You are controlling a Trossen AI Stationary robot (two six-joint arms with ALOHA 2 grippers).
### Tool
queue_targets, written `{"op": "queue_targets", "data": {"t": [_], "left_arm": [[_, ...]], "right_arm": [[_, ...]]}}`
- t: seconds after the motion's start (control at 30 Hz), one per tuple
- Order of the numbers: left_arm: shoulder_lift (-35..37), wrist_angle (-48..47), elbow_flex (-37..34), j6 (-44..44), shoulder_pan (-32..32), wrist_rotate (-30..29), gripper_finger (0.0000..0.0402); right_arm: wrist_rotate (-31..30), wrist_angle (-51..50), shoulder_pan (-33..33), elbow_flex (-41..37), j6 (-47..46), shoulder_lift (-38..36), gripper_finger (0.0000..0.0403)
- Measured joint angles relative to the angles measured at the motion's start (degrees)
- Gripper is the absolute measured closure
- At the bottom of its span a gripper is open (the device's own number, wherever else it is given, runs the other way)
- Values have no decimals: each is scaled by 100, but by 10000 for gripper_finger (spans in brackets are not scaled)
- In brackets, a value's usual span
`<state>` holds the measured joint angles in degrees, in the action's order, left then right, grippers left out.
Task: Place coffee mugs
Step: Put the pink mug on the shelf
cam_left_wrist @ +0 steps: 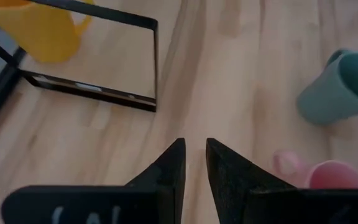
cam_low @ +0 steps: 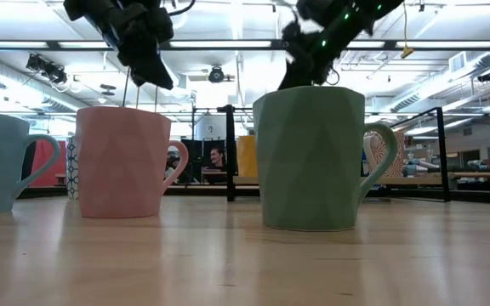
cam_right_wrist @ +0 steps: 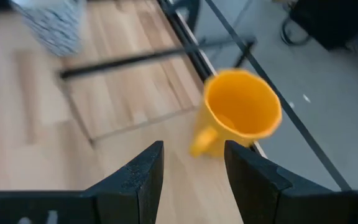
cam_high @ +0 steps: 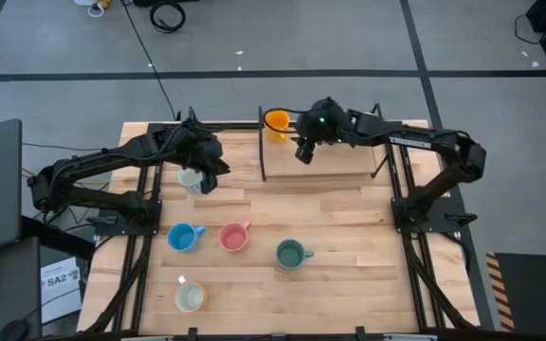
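Two sets of fingers are mine: my right fingers (cam_right_wrist: pixel 192 167) stand open and empty, just short of the orange mug (cam_right_wrist: pixel 240 112). Left of that mug, my left fingers (cam_left_wrist: pixel 193 163) are nearly closed, holding nothing, over a white mug (cam_high: pixel 191 180). Farthest from it on the surface (cam_high: pixel 349 227) sit the blue mug (cam_high: pixel 184 237), pink mug (cam_high: pixel 233 236), teal-green mug (cam_high: pixel 291 254) and cream mug (cam_high: pixel 190 297).

A frame (cam_high: pixel 325 177) stands at the far middle of the table (cam_high: pixel 349 227), with the corner mug (cam_high: pixel 276 121) at its far left end. My right gripper (cam_high: pixel 303 153) hangs just right of that mug. My left gripper (cam_high: pixel 210 178) hangs left of the frame, beside the side mug (cam_high: pixel 190 180). Nearer the front, the left mug (cam_high: pixel 185 237), middle mug (cam_high: pixel 234 236) and right mug (cam_high: pixel 292 254) form a row. The front mug (cam_high: pixel 190 296) sits before the left one.
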<state>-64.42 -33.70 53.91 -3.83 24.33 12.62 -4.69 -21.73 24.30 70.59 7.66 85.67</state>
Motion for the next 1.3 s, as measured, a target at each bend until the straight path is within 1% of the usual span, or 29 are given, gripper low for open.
{"op": "queue_targets", "data": {"t": [0.13, 0.23, 0.3, 0.4, 0.53, 0.63, 0.77, 0.93, 1.03, 1.3], "left_arm": [[0, -101, 0, 464, -178, 77, 333], [0, -240, 0, 1051, -397, 88, 327], [0, -365, 0, 1450, -602, 76, 313], [0, -556, 0, 2104, -989, 77, 282], [-46, -567, 2, 3136, -1598, 66, 241], [-105, -540, 7, 3657, -2068, 54, 226], [-306, -510, 3, 4196, -2683, -218, 227], [-676, -524, 4, 4516, -3219, -633, 232], [-876, -601, 2, 4736, -3376, -799, 232], [-1306, -1037, 2, 5311, -3483, -815, 233]], "right_arm": [[215, 4, -187, 0, -2, -280, 227], [383, 2, -331, 0, -2, -419, 227], [494, 4, -426, 0, -2, -469, 227], [613, 9, -554, 1, -4, -478, 227], [628, 7, -692, 2, -2, -431, 227], [628, 21, -756, 2, -2, -426, 227], [629, 29, -806, 2, -2, -426, 227], [630, 21, -822, 2, -2, -426, 227], [630, 23, -822, 2, -2, -426, 227], [630, 22, -822, 2, -2, -426, 227]]}}
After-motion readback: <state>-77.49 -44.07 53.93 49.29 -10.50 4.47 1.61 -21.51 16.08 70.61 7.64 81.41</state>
